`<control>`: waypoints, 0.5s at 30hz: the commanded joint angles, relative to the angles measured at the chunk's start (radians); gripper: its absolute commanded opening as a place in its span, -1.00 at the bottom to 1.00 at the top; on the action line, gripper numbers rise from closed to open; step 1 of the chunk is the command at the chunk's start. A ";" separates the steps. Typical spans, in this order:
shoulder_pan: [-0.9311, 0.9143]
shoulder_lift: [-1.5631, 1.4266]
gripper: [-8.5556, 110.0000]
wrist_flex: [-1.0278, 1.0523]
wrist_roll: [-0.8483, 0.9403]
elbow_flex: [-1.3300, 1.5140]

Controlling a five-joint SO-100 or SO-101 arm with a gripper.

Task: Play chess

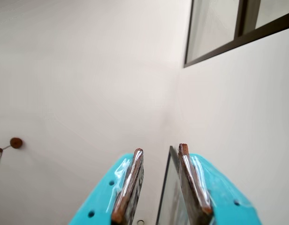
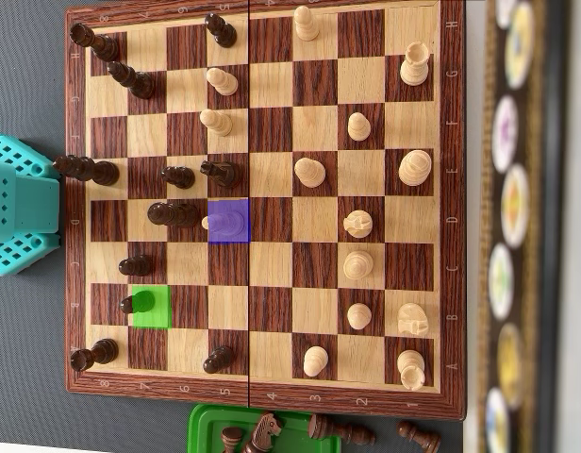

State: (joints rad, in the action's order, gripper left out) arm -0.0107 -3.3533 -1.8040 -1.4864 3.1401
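Observation:
In the wrist view my gripper (image 1: pixel 161 149) points up at a bare white wall. Its teal jaws with brown pads stand apart and hold nothing. In the overhead view the wooden chessboard (image 2: pixel 262 394) carries dark pieces on the left half and light pieces mostly on the right. A purple-marked square (image 2: pixel 236 234) holds a light pawn (image 2: pixel 224 220). A green-marked square (image 2: pixel 157 313) has a dark pawn (image 2: pixel 133 303) at its left edge. Only the arm's teal base (image 2: pixel 22 203) shows, left of the board; the gripper is out of the overhead view.
A green tray (image 2: pixel 207 420) below the board holds captured dark pieces, among them a knight (image 2: pixel 264 431); more dark pieces (image 2: pixel 342 432) lie beside it. A dark strip with pale round discs (image 2: pixel 512 203) runs along the right. A dark window frame (image 1: pixel 238 40) is at the wrist view's upper right.

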 commanded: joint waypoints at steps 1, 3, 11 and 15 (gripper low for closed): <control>0.005 0.008 -0.65 0.002 0.002 0.020; 0.006 0.008 -0.65 0.002 0.002 0.020; 0.006 0.008 -0.65 0.002 0.002 0.020; 0.000 0.008 -0.65 0.003 0.002 0.015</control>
State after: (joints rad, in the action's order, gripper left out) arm -0.0123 -3.3533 -1.8040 -1.4864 3.1401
